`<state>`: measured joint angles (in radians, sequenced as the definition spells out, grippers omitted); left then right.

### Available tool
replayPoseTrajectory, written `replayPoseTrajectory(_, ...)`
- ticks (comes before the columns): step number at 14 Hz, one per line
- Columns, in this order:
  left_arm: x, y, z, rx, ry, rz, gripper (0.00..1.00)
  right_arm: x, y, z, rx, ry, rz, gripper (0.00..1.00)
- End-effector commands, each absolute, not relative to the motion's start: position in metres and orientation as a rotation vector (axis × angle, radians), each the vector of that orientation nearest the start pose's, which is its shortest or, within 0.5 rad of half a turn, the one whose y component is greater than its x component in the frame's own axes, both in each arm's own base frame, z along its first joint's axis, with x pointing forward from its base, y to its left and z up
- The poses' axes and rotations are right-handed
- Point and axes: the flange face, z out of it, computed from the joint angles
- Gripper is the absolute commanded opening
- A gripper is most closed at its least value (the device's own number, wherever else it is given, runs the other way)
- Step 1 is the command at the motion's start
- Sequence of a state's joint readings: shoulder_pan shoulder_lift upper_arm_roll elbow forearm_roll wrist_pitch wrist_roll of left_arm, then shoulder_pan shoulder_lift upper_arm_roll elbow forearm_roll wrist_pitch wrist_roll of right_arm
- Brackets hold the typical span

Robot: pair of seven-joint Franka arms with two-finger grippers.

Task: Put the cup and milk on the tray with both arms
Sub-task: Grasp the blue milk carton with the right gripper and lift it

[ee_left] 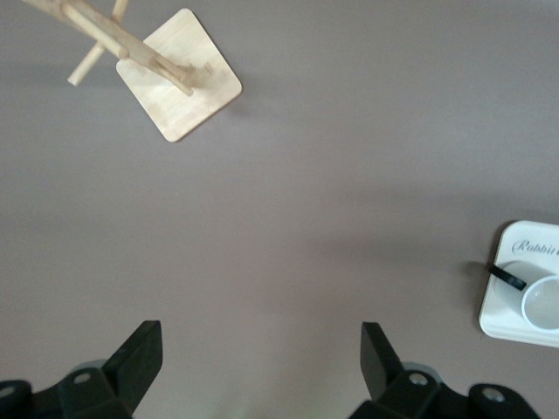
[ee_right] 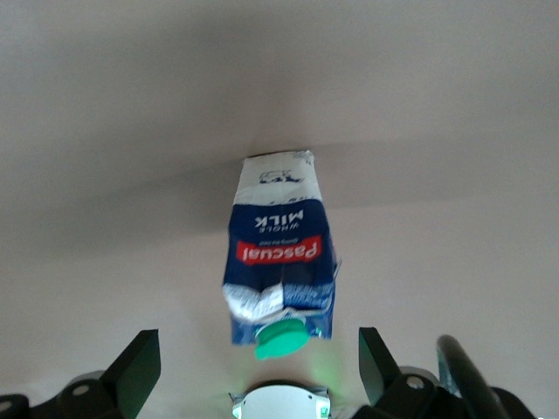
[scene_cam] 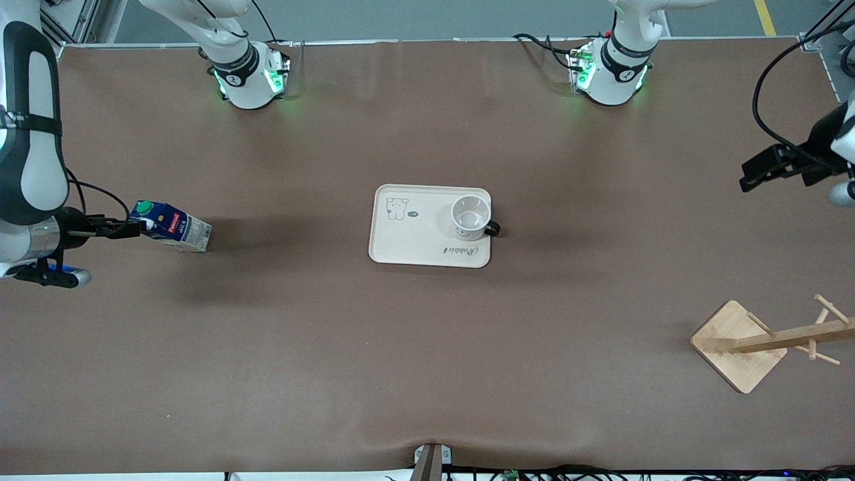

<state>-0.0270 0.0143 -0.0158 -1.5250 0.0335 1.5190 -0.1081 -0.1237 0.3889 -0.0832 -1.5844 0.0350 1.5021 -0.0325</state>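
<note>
The right gripper (scene_cam: 130,228) sits at the right arm's end of the table, its fingers (ee_right: 131,367) spread wide. The milk (scene_cam: 172,226) stands on the table just past the fingertips, its green-capped top nearest the claw. In the right wrist view the carton's top lies between the two spread fingers, but neither finger touches it, with a clear gap on each side. The carton looks upright, red label facing up toward the wrist camera.

The left gripper (scene_cam: 758,175) hangs over the left arm's end of the table, fingers (ee_left: 140,353) also spread wide and holding nothing; only bare table shows between them.

The tray (scene_cam: 414,244) lies mid-table, well apart from both claws. The cup (scene_cam: 471,216) stands upright on the tray's corner toward the left arm's end, its black handle reaching over the rim.

A wooden rack (scene_cam: 768,342) stands nearer the front camera, toward the left arm's end.
</note>
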Motion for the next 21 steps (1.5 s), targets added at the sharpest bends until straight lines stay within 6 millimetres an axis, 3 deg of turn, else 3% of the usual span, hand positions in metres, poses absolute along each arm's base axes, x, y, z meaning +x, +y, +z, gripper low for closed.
replayPoseTrajectory(1,0.526,-0.017,0.634,-3.135,-0.108,0.028,1.00,0.595,-0.117,0.375,-3.003,0.268,0.711,1.00)
replayPoseTrajectory(3,0.516,-0.012,0.636,-3.150,-0.128,0.013,1.00,0.591,-0.117,0.364,-2.999,0.271,0.720,1.00)
replayPoseTrajectory(8,0.535,-0.019,0.644,-3.142,-0.113,0.065,1.00,0.574,-0.121,0.324,-2.991,0.290,0.728,1.00)
replayPoseTrajectory(9,0.536,-0.020,0.643,-3.140,-0.108,0.073,1.00,0.572,-0.120,0.323,-2.984,0.289,0.748,0.84)
replayPoseTrajectory(10,0.536,-0.019,0.642,-3.143,-0.112,0.078,1.00,0.571,-0.118,0.323,-2.979,0.284,0.768,0.56)
replayPoseTrajectory(11,0.534,-0.016,0.642,-3.143,-0.120,0.083,1.00,0.570,-0.117,0.322,-2.971,0.275,0.788,0.36)
replayPoseTrajectory(13,0.532,-0.015,0.642,-3.142,-0.151,0.085,1.00,0.569,-0.115,0.324,-2.965,0.261,0.800,0.07)
replayPoseTrajectory(16,0.524,-0.020,0.643,-3.137,-0.142,0.075,1.00,0.573,-0.096,0.345,-2.930,0.229,0.880,0.04)
replayPoseTrajectory(19,0.523,-0.029,0.641,-3.132,-0.161,0.072,1.00,0.581,-0.048,0.377,-2.878,0.145,0.939,0.04)
replayPoseTrajectory(21,0.517,-0.043,0.641,-3.120,-0.173,0.081,1.00,0.582,-0.008,0.383,-2.812,0.079,0.935,0.04)
